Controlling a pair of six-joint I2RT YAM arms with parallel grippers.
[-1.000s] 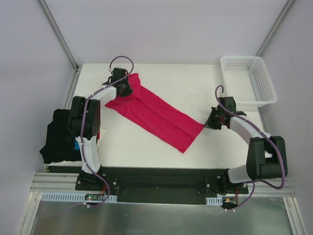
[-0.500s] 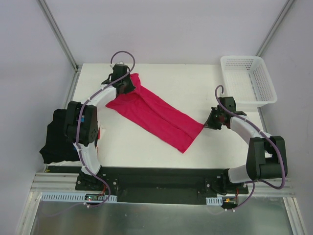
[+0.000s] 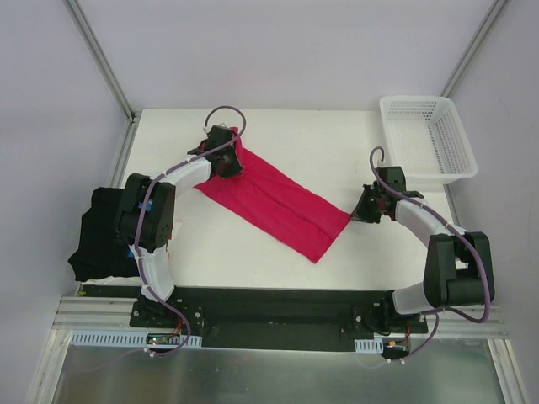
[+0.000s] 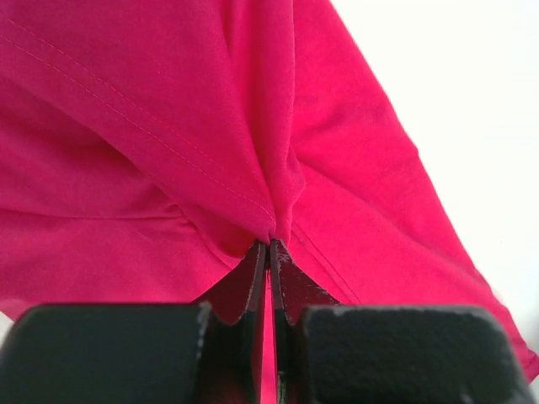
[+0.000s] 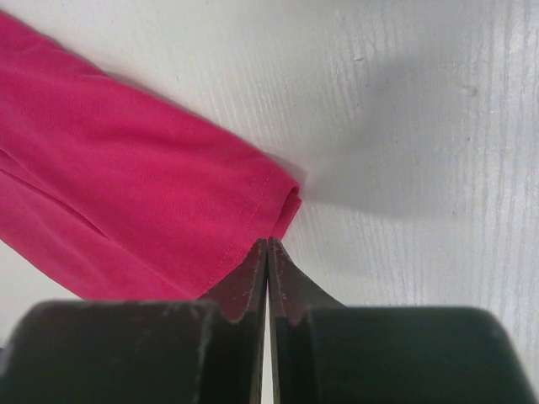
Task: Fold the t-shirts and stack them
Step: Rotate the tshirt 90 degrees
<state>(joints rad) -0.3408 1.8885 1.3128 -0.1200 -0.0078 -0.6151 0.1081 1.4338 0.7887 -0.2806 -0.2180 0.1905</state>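
Your white table (image 3: 337,143) carries the crimson t-shirt (image 3: 278,202) diagonally across its middle and a white basket (image 3: 429,139) at its far right corner.

crimson-pink t-shirt (image 3: 278,202) lies folded in a long diagonal strip (far end bunched); black t-shirt (image 3: 93,240) heaped left.

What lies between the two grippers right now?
Only the pink t-shirt, lying diagonally from the left gripper to the right gripper, both pinching it; the top view shows it.
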